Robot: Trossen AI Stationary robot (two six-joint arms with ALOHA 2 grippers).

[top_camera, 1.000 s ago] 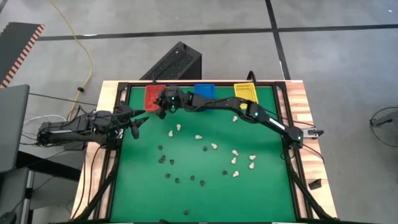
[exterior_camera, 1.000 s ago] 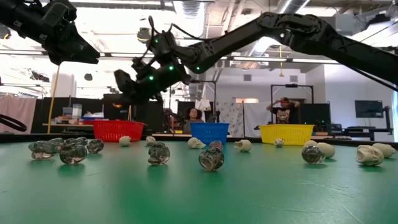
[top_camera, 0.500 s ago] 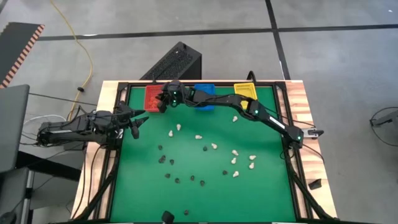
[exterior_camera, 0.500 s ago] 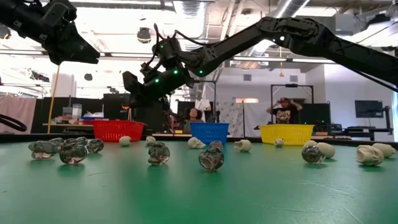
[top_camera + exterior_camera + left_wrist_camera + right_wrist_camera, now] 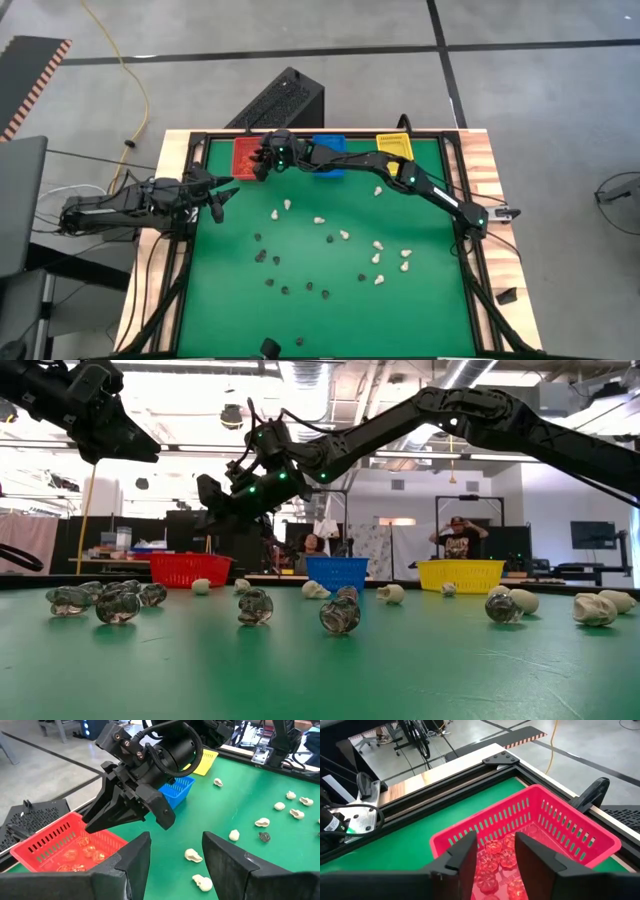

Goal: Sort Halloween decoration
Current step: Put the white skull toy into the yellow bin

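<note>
A green surface (image 5: 220, 300) carries red (image 5: 244, 152), blue (image 5: 329, 146) and yellow bins (image 5: 395, 147) along its far edge. Cream (image 5: 344, 236) and black trinkets (image 5: 261, 256) lie scattered across it, apart from both arms' fingers.

cream-white trinkets (image 5: 343, 236) are seen scattered loose over the middle and right of the green surface, each apart from the next; up close they are shown as small lumpy pieces (image 5: 192, 854). black trinkets (image 5: 274, 259) are spread along the left and near side, looking dark and glassy at table height (image 5: 339, 615). orange-brown trinkets (image 5: 495, 861) are piled together inside the red bin, touching one another.
</note>
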